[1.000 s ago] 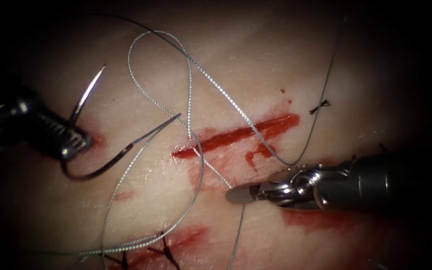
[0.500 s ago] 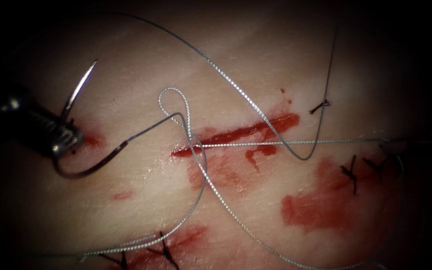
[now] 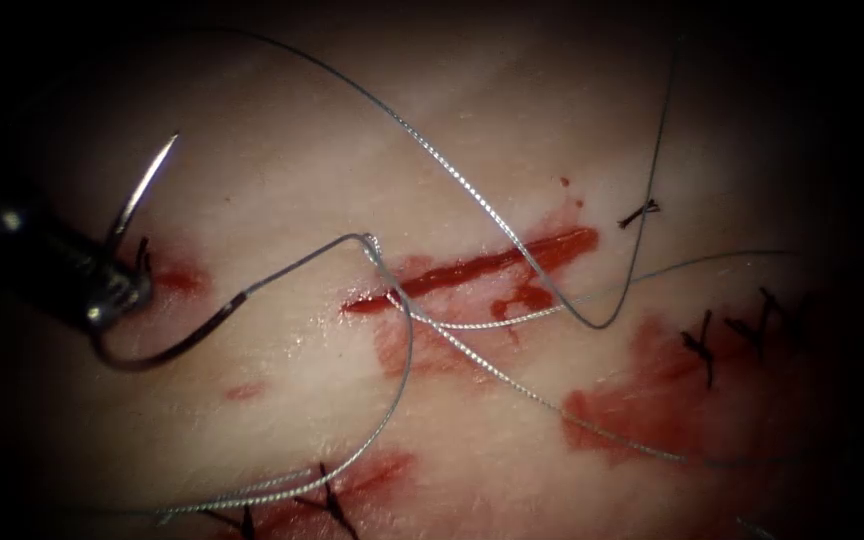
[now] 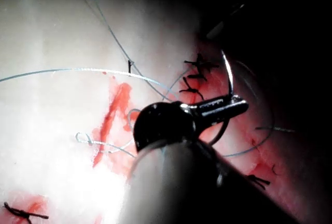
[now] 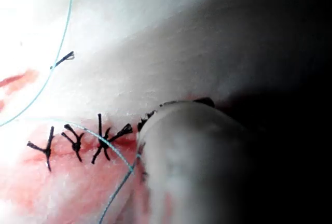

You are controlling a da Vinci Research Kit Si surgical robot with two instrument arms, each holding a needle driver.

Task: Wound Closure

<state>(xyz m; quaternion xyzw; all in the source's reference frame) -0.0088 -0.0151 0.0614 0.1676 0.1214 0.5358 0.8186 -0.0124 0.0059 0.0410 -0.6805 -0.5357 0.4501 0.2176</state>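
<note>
My left tool [image 3: 117,290] lies left of the cut [image 3: 472,268], jaws shut on the curved needle [image 3: 177,345] about a third of the way back from its point. The needle is out of the tissue, with its point up and its tail towards the cut. From the tail the thread [image 3: 452,175] makes a small kink at the cut's left end, then trails slack across the cut to the right. The left wrist view has the same jaws [image 4: 223,107] gripping the needle [image 4: 228,76]. My right tool's shaft [image 5: 192,156] is beside a stitched cut, with thread [image 5: 119,182] running along it.
A stitched cut [image 3: 327,495] lies at the lower edge and another [image 3: 707,345] at the right, seen close up as dark knots [image 5: 78,141]. A cut end of thread [image 3: 640,212] lies above the open cut. Red fluid [image 3: 632,410] stains the tissue.
My right tool moved off to the right, drawing thread through; the big loop shrank to a kink. The strand that was taut half a second ago now hangs slack. The left tool drifted slightly left.
</note>
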